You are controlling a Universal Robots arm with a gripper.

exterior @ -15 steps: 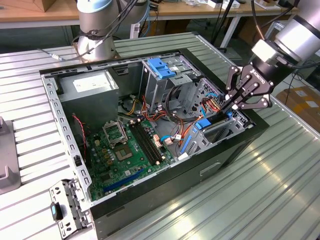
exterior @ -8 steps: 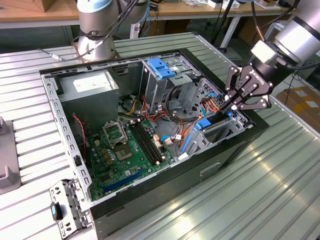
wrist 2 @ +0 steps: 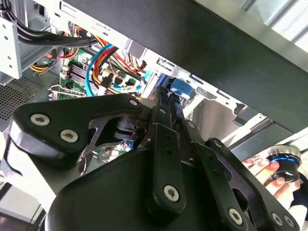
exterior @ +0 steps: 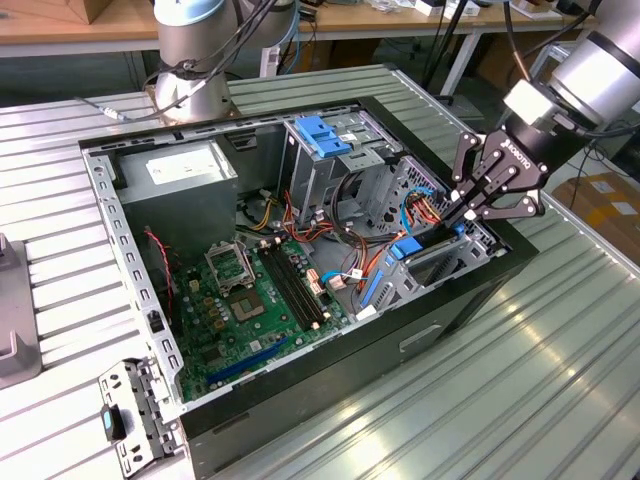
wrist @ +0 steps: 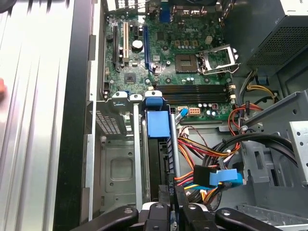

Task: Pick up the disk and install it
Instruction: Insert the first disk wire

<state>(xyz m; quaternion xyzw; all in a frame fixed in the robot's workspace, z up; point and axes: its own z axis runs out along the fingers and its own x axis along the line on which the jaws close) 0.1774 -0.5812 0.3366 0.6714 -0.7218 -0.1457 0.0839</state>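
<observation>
An open black computer case (exterior: 300,420) lies on a ribbed metal table (exterior: 500,370). Inside sit a green motherboard (exterior: 250,300), a grey power supply (exterior: 180,175) and a tall grey drive cage (exterior: 325,165) (blue bracket on top) — orange and red cables (wrist: 202,147) run alongside.

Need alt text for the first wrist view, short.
Looking down into an open computer case: the gripper sits at the end of the blue-framed disk standing on edge in a metal drive bay. The green motherboard lies beyond, coloured cables alongside.
</observation>
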